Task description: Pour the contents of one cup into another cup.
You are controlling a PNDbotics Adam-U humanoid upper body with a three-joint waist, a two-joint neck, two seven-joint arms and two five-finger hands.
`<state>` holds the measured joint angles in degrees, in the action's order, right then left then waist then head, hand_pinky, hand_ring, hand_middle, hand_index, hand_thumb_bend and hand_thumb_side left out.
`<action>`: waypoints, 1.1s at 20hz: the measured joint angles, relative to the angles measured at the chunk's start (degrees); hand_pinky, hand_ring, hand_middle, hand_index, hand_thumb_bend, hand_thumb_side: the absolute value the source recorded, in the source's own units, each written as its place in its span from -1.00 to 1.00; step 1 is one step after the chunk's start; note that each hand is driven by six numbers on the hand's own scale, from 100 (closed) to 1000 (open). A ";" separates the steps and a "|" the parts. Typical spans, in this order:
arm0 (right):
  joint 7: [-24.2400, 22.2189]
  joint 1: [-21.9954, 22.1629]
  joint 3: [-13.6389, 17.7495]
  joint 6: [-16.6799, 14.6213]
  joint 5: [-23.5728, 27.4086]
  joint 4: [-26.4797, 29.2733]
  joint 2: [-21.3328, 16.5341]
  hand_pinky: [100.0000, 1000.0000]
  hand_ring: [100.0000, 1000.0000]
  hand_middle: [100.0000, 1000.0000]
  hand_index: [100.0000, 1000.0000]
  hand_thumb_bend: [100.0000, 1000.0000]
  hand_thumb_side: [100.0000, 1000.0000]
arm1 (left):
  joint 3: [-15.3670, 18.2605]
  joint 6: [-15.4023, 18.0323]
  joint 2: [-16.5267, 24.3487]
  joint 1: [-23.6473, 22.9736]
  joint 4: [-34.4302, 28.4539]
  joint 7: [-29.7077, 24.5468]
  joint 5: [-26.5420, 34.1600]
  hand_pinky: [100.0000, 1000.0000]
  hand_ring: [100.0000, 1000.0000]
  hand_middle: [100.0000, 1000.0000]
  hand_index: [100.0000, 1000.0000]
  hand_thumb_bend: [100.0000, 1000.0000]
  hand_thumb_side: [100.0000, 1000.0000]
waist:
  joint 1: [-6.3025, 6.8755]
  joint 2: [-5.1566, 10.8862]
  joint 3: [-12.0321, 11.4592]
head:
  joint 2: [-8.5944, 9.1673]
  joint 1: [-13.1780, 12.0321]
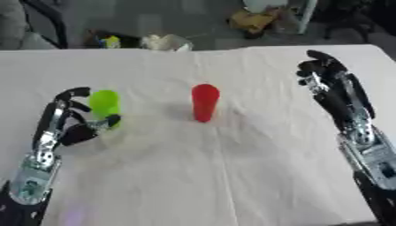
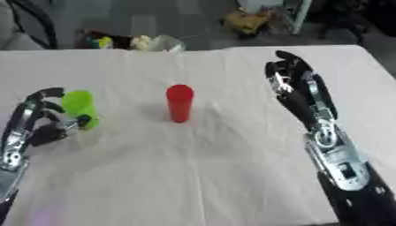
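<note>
The left hand (image 1: 74,121) curls its fingers and thumb round the green cup (image 1: 104,105) at the table's (image 1: 232,176) left. The red cup (image 1: 204,102) stands upright mid-table, well apart from the right hand (image 2: 294,84), which hovers with fingers relaxed. Tilting too far from the red cup would likely spill the contents onto the cloth.

Left cup (image 1: 104,104) by the left hand (image 1: 68,120) (perhaps touching), other cup (image 1: 204,102) mid-table (image 1: 216,176), right.

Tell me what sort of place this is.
Probably a lab or workshop test bench: a white cloth-covered table, just a green plastic cup and a red plastic cup, with clutter on the grey floor beyond.
</note>
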<state>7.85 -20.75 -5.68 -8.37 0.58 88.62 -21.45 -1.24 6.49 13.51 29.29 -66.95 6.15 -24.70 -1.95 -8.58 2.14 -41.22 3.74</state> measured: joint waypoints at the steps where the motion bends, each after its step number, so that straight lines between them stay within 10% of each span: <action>1: 0.00 0.00 0.00 0.00 0.00 0.00 0.00 0.26 0.35 0.27 0.73 -0.66 0.17 | 0.00 0.02 -0.01 0.07 0.33 0.48 -0.18 -0.16 0.12 0.40 0.62 0.63 -0.24 | 0.00 -0.02 0.01 | 0.00 -0.04; 22: -0.10 0.00 -0.02 -0.02 0.03 0.00 0.02 0.26 0.35 0.26 0.73 -0.67 0.17 | 0.03 0.81 -1.99 3.61 6.08 5.23 -3.36 -0.15 0.10 0.37 0.59 0.62 -0.23 | -0.32 -0.25 0.68 | 0.00 -0.15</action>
<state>7.76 -20.75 -5.71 -8.39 0.61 88.62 -21.43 -1.21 7.30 11.52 32.91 -60.87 11.37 -28.06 -2.27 -8.83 2.81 -41.22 3.59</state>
